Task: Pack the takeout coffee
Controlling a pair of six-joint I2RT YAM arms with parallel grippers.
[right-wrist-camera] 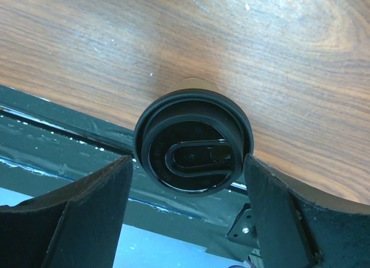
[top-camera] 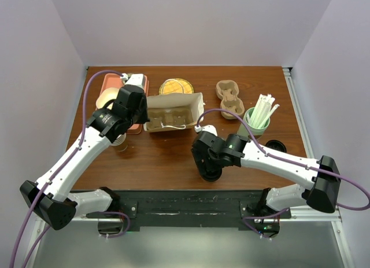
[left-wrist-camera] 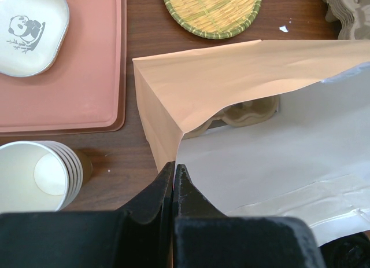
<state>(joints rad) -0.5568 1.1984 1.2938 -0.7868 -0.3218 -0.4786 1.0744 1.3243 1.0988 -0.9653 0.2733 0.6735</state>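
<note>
The coffee cup [right-wrist-camera: 193,143] stands upright near the front edge of the worktop [right-wrist-camera: 231,42], black lid [right-wrist-camera: 173,114] on, between the fingers [right-wrist-camera: 87,204] of my right tool [right-wrist-camera: 188,175].

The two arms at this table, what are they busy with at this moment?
The left gripper is shut on the rim of the paper bag, holding its mouth open. The right gripper is open, one finger on each side of the takeout coffee, which stands on the table near its front edge. The coffee is not gripped yet and not in the bag.
</note>
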